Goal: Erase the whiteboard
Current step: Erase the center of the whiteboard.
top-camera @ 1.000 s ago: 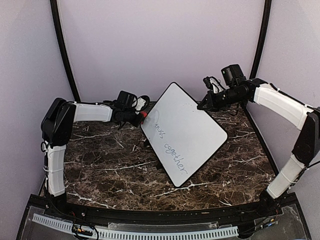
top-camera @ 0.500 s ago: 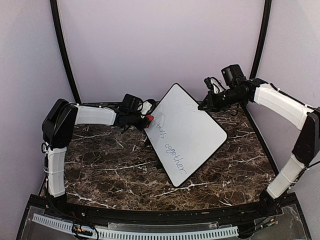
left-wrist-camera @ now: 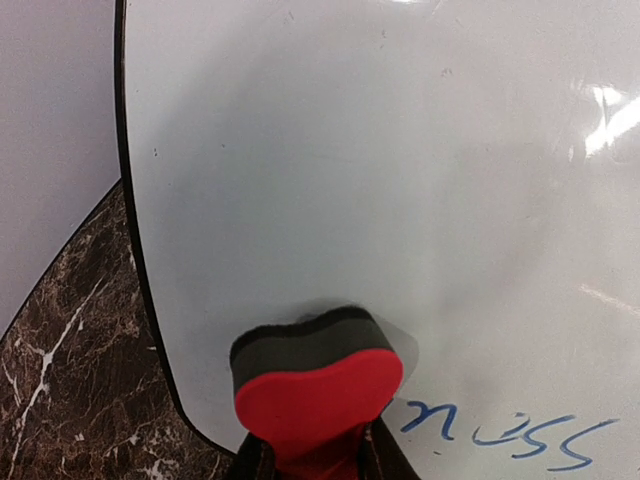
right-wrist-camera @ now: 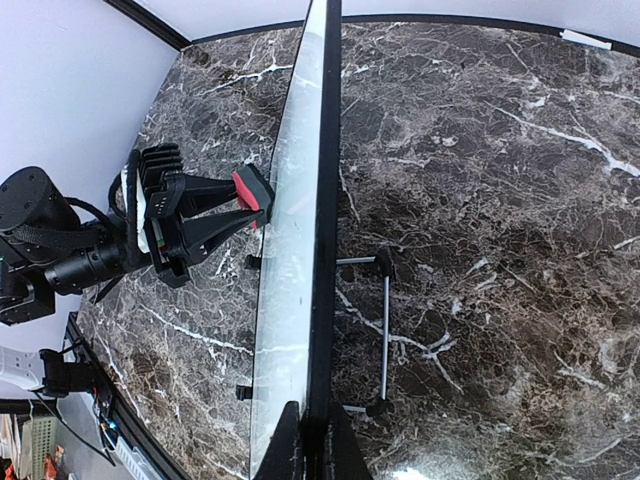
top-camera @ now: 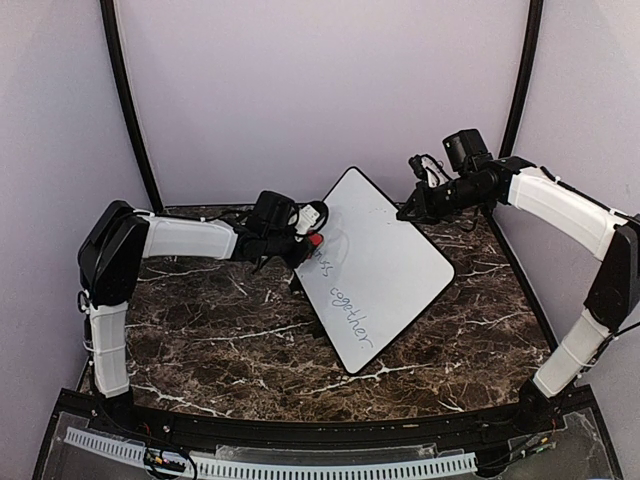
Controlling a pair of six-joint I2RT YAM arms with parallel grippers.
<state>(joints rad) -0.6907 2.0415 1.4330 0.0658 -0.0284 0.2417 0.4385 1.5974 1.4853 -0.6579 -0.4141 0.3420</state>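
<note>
Propped whiteboard (top-camera: pixel 385 255) (wire stand (right-wrist-camera: pixel 386 330) behind) across the table (top-camera: pixel 200 340)

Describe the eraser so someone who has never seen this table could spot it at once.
Find the big whiteboard propped tilted on the dark marble table. Near its left edge, the left gripper presses the eraser against its face, beside the blue word "miss". It is the only red thing, a small block with a dark felt layer facing the board.
</note>
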